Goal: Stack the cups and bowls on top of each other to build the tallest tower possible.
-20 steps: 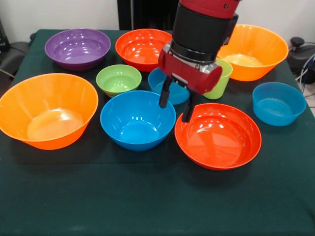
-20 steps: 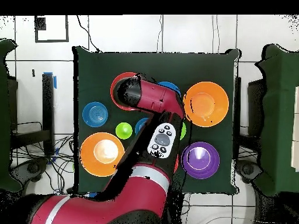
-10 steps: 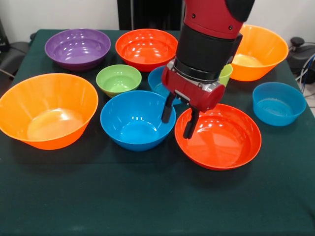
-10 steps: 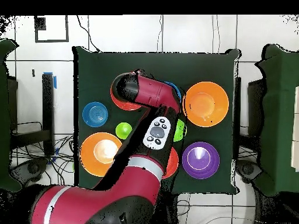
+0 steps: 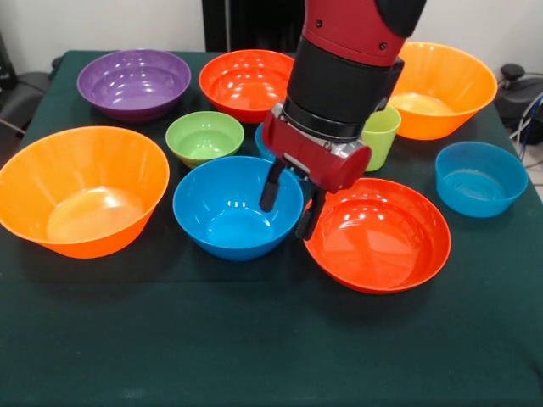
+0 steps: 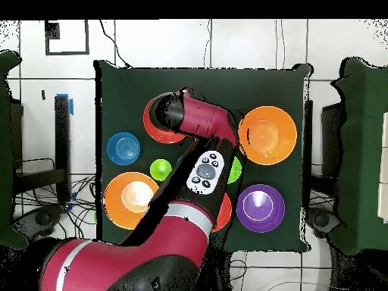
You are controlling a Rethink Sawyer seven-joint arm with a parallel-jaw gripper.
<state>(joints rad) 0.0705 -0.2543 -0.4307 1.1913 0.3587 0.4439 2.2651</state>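
My gripper (image 5: 290,202) hangs open over the right rim of the middle blue bowl (image 5: 229,212). One finger is inside that rim and the other is by the gap to the near red-orange bowl (image 5: 382,242). Nothing is between the fingers. Behind the gripper a smaller blue bowl (image 5: 264,141) is mostly hidden. The lime-green cup (image 5: 380,136) stands upright to the right of the arm. All cups and bowls stand singly on the cloth, none nested. In the overhead view the arm (image 6: 198,144) covers the gripper.
Around the middle stand a big orange bowl (image 5: 81,191) at the left, a small lime bowl (image 5: 204,137), a purple bowl (image 5: 134,82), a far red-orange bowl (image 5: 246,80), a second orange bowl (image 5: 445,85) and a blue bowl (image 5: 480,176) at the right.
In the front view the gripper has shifted slightly left, still over the middle blue bowl's right rim. It stays open. No bowl moved.
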